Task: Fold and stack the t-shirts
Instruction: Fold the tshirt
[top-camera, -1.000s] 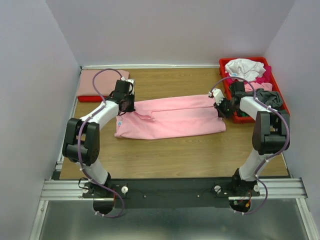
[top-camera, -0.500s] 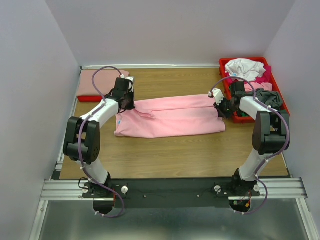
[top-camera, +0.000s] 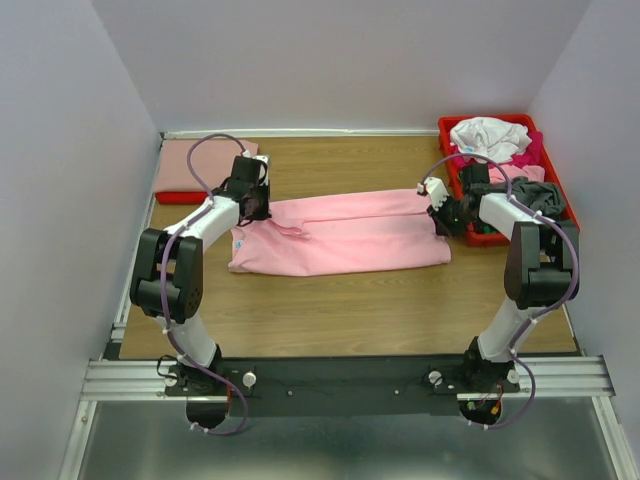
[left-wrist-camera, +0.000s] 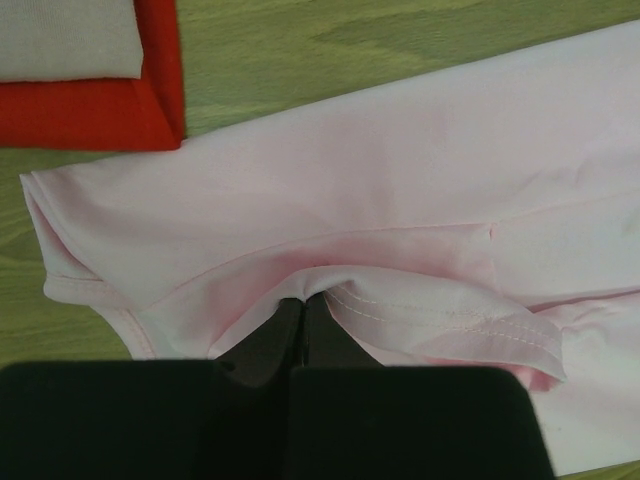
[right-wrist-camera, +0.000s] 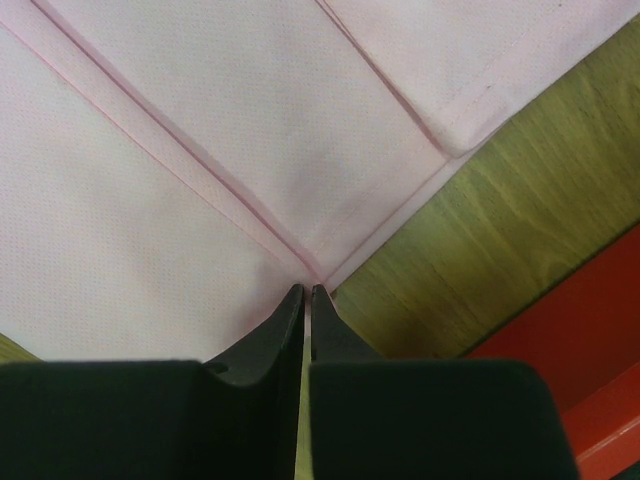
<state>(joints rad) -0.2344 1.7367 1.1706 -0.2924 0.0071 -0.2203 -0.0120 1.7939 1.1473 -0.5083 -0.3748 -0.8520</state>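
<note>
Shifted slightly since the earlier frame: left gripper (left-wrist-camera: 303, 300), clamped on a raised fold at the left end of the pink t-shirt (top-camera: 340, 235), laid lengthwise mid-table. Right gripper (right-wrist-camera: 306, 290) set at the right hem corner, jaws a thin slit apart; hold not determinable. Lengthwise fold judged done; next, crosswise fold, calling for one end carried over the other.

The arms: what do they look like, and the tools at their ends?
The left arm and right arm have white links between bulky black joints, each trailing a looping purple cable. The left tool and right tool each end in two black fingers tapering to a tip.
</note>
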